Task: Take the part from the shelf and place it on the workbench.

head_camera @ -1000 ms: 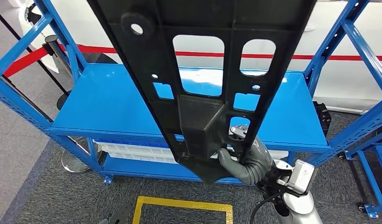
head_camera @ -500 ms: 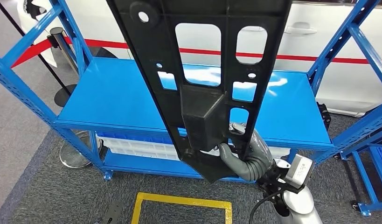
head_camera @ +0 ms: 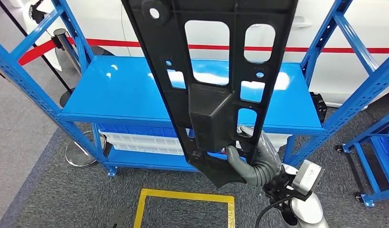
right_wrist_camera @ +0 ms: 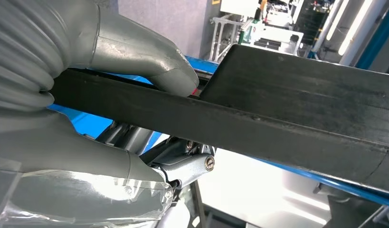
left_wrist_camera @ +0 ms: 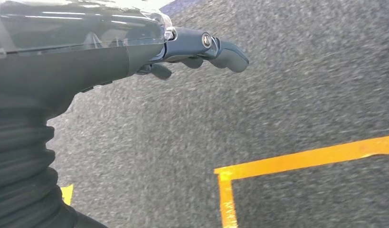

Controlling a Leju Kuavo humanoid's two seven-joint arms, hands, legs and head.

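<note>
Right hand (head_camera: 256, 164) fingers (right_wrist_camera: 135, 52) pinch the black part (head_camera: 211, 95) near its lower end; left hand (left_wrist_camera: 197, 47) fingers open, holding nothing.

The head view looks forward and down, the blue metal shelf rack (head_camera: 111, 104) toward twelve o'clock; the left wrist view faces grey carpet with yellow floor tape (left_wrist_camera: 297, 161), also at the head view's six o'clock
</note>
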